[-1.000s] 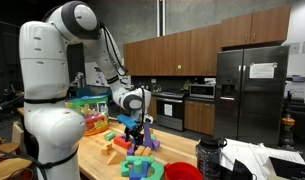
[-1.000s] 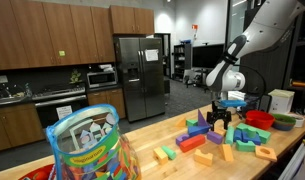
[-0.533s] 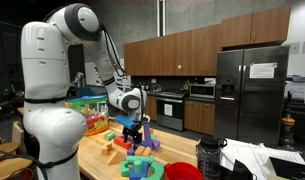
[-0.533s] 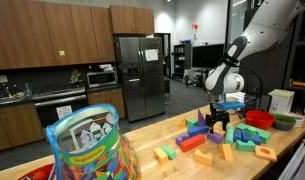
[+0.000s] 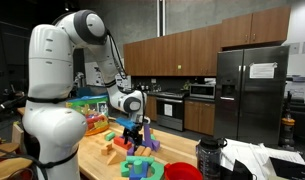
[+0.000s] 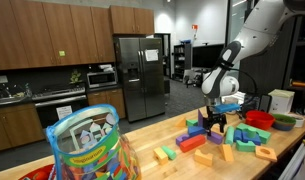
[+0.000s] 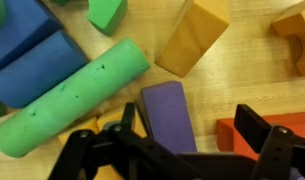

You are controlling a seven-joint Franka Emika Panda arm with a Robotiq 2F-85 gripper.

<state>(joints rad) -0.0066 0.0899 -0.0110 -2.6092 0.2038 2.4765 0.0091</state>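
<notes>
Blocks in many colours lie scattered on the wooden counter (image 7: 242, 70), and the claw (image 7: 167, 140) hangs low over them with its jaws spread wide, gripping nothing. In the wrist view a purple block (image 7: 170, 115) lies flat on the wood between the two black fingers (image 7: 260, 128), apart from both. A long green cylinder (image 7: 70, 97) lies at a slant just beside the purple block, with two blue blocks (image 7: 32, 45) next to it on its far side. A tan block (image 7: 195, 35) sits beyond the purple one, and a red block (image 7: 230, 135) lies close to the finger on the other side. In both exterior views the claw (image 5: 135, 130) (image 6: 214, 120) points straight down over the pile. In an exterior view a clear tub (image 6: 87, 140) full of toys stands near the camera, and a red bowl (image 6: 258, 118) sits just behind the blocks.
</notes>
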